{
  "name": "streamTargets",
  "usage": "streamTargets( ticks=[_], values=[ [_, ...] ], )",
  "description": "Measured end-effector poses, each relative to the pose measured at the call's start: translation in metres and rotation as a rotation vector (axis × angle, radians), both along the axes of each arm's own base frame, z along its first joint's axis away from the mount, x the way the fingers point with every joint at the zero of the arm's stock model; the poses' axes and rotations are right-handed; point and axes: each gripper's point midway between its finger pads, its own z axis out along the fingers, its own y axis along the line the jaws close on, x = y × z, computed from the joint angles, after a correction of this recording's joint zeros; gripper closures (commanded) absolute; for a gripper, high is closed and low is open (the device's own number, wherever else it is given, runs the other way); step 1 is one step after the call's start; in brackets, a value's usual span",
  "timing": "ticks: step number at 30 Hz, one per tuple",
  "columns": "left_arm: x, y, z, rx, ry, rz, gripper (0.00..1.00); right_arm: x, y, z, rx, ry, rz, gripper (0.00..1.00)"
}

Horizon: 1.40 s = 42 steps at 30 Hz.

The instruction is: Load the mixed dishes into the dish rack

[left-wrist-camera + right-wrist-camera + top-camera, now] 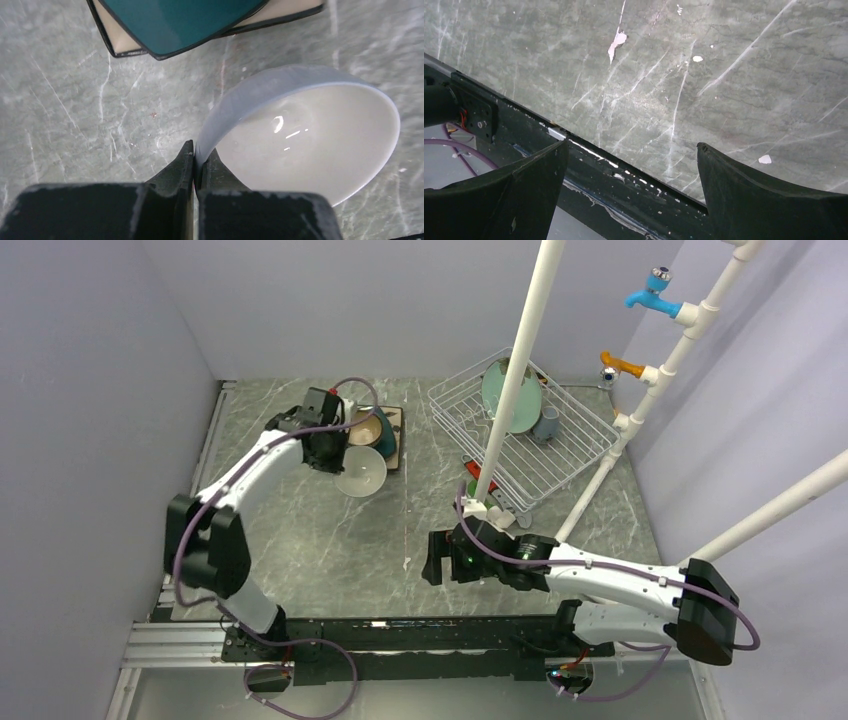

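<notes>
My left gripper (338,455) is shut on the rim of the white bowl (362,472), one finger inside and one outside. The left wrist view shows this grip (197,162), with the bowl (310,135) tilted over the table. Just behind it the teal square plate (185,20) lies on the cream square plate (112,37). A brown bowl (365,430) seems to sit on that stack (390,432). The dish rack (560,455) at the back right holds the mint-green plate (525,400) on edge and the grey mug (546,423). My right gripper (433,558) is open and empty near the table's front edge (631,150).
A white pipe post (515,380) stands in front of the rack, on a foot at its near corner. Small red and green items (478,490) lie by that foot. More pipes with a blue tap (650,295) and an orange tap (625,365) run along the right. A black rail (589,165) edges the table front.
</notes>
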Motion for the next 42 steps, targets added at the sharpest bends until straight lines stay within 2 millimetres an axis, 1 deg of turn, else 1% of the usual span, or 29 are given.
streamTargets(
  ticks=[2,4,7,9,11,13,15,16,19,22,24,27,32,36,42],
  values=[
    [-0.002,-0.004,0.019,-0.044,-0.077,-0.02,1.0,0.002,0.001,0.0,-0.005,-0.003,-0.002,0.0],
    [-0.007,-0.013,0.043,-0.119,-0.173,-0.058,1.0,0.002,0.001,0.0,-0.007,-0.002,-0.002,0.0],
    [-0.021,-0.036,0.078,-0.279,-0.299,-0.162,1.0,0.002,0.005,0.005,0.017,-0.014,0.011,0.0],
    [-0.03,-0.053,0.095,-0.382,-0.355,-0.241,1.0,0.002,0.013,0.018,0.085,-0.042,0.038,0.0],
    [-0.042,-0.074,0.112,-0.503,-0.401,-0.341,1.0,0.002,0.024,0.042,0.203,-0.1,0.079,0.0],
    [-0.055,-0.09,0.124,-0.595,-0.426,-0.429,1.0,0.001,0.033,0.073,0.333,-0.179,0.123,0.0],
    [-0.066,-0.101,0.132,-0.657,-0.448,-0.496,1.0,0.001,0.039,0.11,0.451,-0.283,0.165,0.0],
    [-0.072,-0.106,0.136,-0.682,-0.462,-0.527,1.0,0.001,0.041,0.123,0.484,-0.319,0.181,0.0],
    [-0.09,-0.114,0.148,-0.727,-0.504,-0.606,1.0,0.009,0.051,0.16,0.503,-0.422,0.23,0.0],
    [-0.102,-0.12,0.162,-0.76,-0.548,-0.67,1.0,0.022,0.066,0.201,0.493,-0.506,0.248,0.0],
    [-0.102,-0.122,0.175,-0.775,-0.6,-0.689,1.0,0.032,0.065,0.216,0.453,-0.531,0.22,0.0],
    [-0.101,-0.122,0.182,-0.78,-0.632,-0.704,1.0,0.046,0.059,0.224,0.402,-0.563,0.162,0.0],
    [-0.104,-0.124,0.182,-0.786,-0.626,-0.717,1.0,0.057,0.048,0.215,0.332,-0.57,0.113,0.0],
    [-0.105,-0.125,0.182,-0.789,-0.624,-0.723,1.0,0.058,0.044,0.212,0.332,-0.559,0.107,0.0],
    [-0.106,-0.128,0.179,-0.792,-0.61,-0.73,1.0,0.057,0.047,0.21,0.352,-0.526,0.132,0.01]
  ],
)
